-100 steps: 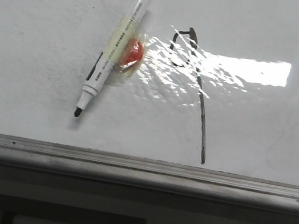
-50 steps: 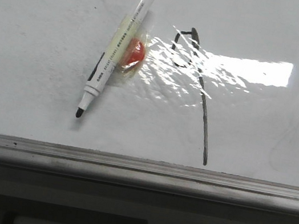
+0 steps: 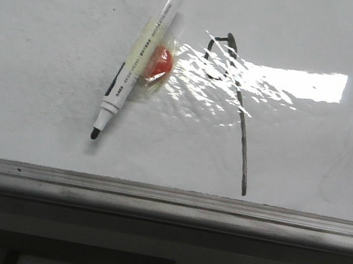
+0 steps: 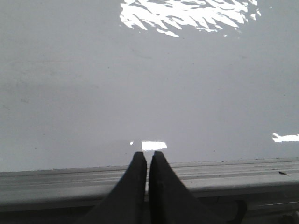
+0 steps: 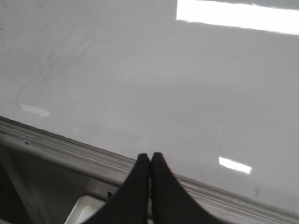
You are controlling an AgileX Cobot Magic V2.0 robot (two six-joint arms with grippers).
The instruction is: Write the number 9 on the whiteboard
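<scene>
The number 9 point(image 3: 236, 101) is drawn in thin black marker on the whiteboard point(image 3: 50, 34), a small loop on top and a long slanted tail reaching near the grey edge rail point(image 3: 164, 202). A white marker point(image 3: 138, 57) with its black tip uncapped lies on the board left of the figure, over an orange-red blob point(image 3: 160, 64) under clear tape. My left gripper point(image 4: 147, 154) is shut and empty over the rail. My right gripper point(image 5: 150, 155) is shut and empty over the rail. Neither gripper shows in the front view.
Bright glare point(image 3: 274, 81) crosses the loop of the figure. Faint smudged lines point(image 5: 46, 70) mark the board in the right wrist view. Below the rail lies a dark gap with a pale tray edge point(image 5: 86, 210).
The marker and the drawn figure have shifted very slightly to the right in the front view; nothing else differs.
</scene>
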